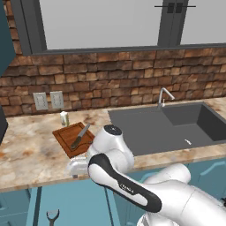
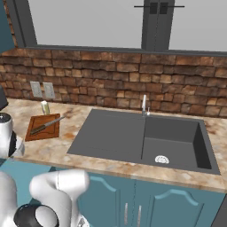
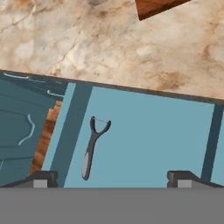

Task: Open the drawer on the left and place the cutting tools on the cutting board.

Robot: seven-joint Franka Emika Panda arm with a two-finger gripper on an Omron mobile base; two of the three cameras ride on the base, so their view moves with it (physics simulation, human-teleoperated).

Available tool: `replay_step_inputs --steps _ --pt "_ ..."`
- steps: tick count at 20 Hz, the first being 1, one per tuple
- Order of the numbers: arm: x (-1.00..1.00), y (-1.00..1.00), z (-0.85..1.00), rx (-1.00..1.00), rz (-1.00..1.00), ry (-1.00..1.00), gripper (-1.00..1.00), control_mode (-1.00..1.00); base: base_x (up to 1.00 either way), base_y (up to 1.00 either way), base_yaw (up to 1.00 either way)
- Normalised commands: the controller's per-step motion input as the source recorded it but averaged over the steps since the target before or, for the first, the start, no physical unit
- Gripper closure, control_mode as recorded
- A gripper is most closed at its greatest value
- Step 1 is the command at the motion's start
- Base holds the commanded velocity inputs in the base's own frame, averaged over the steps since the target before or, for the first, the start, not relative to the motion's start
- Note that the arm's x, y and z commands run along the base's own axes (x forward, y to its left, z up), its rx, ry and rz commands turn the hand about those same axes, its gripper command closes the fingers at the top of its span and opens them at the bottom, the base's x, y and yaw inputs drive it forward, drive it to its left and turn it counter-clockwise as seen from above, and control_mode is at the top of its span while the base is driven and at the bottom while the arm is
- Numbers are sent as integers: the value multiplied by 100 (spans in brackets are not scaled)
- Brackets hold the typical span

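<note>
Looking down along the gripper (image 3: 111, 177) in the hand view, the open drawer (image 3: 148, 135) is seen directly beneath, its pale teal floor spread between the two dark fingertips (image 3: 43, 178), which are held well apart with nothing between them. A single tool is lying on that floor: a slim dark grey implement (image 3: 92, 146) with a forked, Y-shaped head crossed by a thin blade and a lighter grip, read more readily as a peeler than as scissors. It is found ahead of the gripper and off toward the left fingertip, close to the drawer's left wall. Its long axis is set nearly in line with the camera's line of sight, tilted slightly, with the grip end nearer the gripper and the forked head farther away.

The knife (image 1: 80, 136) is already laid diagonally on the cutting board (image 1: 66, 137), which sits on the counter beyond the drawer, just beside a small white-green carton (image 1: 64, 118); a corner of the board is caught at the upper edge of the hand view.

The coming move is judged to call for a shift toward the left fingertip's side and a descent, with the jaws closing across the slim grip rather than along it. Little or no roll of the wrist is needed.
</note>
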Motion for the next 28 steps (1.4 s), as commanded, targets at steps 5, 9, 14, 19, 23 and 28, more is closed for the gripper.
replay_step_inputs --steps 5,9,14,19,23,28 --pt "-52 37 -20 0 9 -6 -100 -100 0 0 0" --pt "0 23 -40 -4 0 0 -100 -100 0 0 0" --pt "0 27 -56 0 0 0 -100 -100 0 0 0" --pt "0 42 -44 0 0 0 -100 -100 0 0 0" --pt "0 34 -21 -2 0 0 -100 -100 0 0 0" --pt "0 27 -27 -4 0 0 -100 -100 0 0 0"
